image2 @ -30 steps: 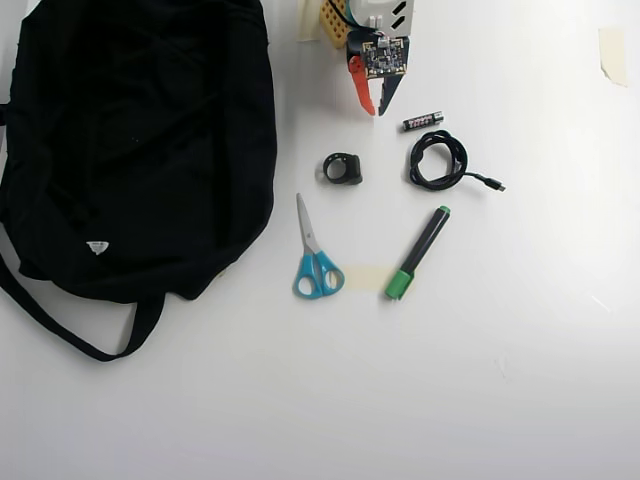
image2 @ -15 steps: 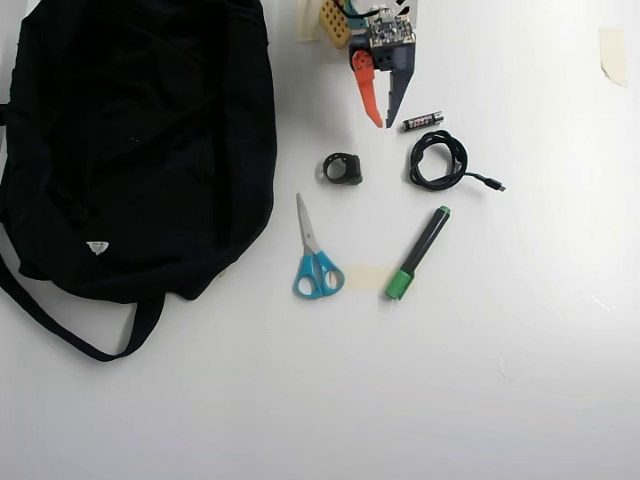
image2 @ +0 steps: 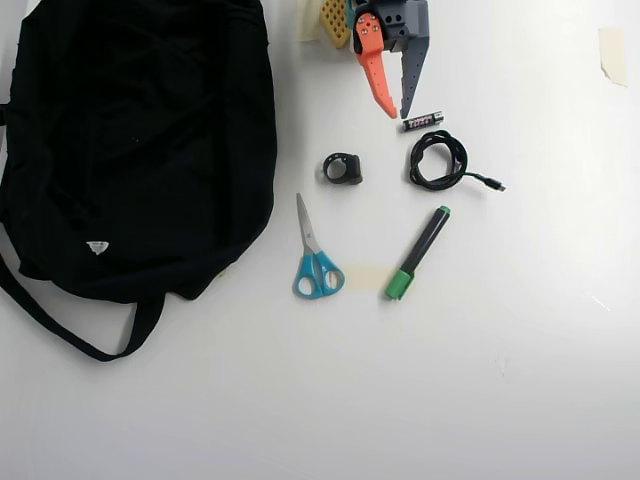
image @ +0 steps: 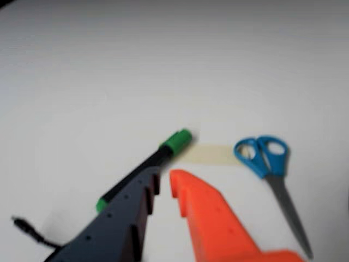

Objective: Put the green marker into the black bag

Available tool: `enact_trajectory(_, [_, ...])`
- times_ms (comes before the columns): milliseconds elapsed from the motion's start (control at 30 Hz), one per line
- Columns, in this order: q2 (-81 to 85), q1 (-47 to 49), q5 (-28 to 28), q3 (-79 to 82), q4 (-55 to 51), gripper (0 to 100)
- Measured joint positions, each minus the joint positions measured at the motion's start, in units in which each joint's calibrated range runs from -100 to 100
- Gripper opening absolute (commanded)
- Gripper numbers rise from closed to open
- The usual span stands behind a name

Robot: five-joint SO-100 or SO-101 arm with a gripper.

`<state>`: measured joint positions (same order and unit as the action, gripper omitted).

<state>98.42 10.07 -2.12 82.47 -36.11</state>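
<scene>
At the top centre of the overhead view, the gripper (image2: 398, 108) hangs over the white table (image2: 520, 380) with its orange and dark fingers slightly spread and nothing between them. Right of centre, the marker (image2: 417, 253) lies slanted, its green cap toward the lower left beside a strip of pale tape (image2: 366, 278); scissors (image2: 314, 255) rest just left of that. Along the left edge sprawls the bag (image2: 130, 140), well apart from the marker.

By the look of it, the reach has only begun: nothing is grasped. The wrist view shows the marker (image: 143, 168) running behind the dark finger (cap clear of its tip). Next, the jaws must likely descend and straddle the barrel crosswise, clear of the cable (image2: 438, 161) and battery (image2: 423, 121).
</scene>
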Motion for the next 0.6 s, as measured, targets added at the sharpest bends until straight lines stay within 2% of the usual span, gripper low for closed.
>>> enact_trajectory(233, [-11.46, -0.37, 0.05, -7.7, 5.93, 2])
enact_trajectory(600, [-46.66, -0.37, 0.05, -39.15, 6.7, 2])
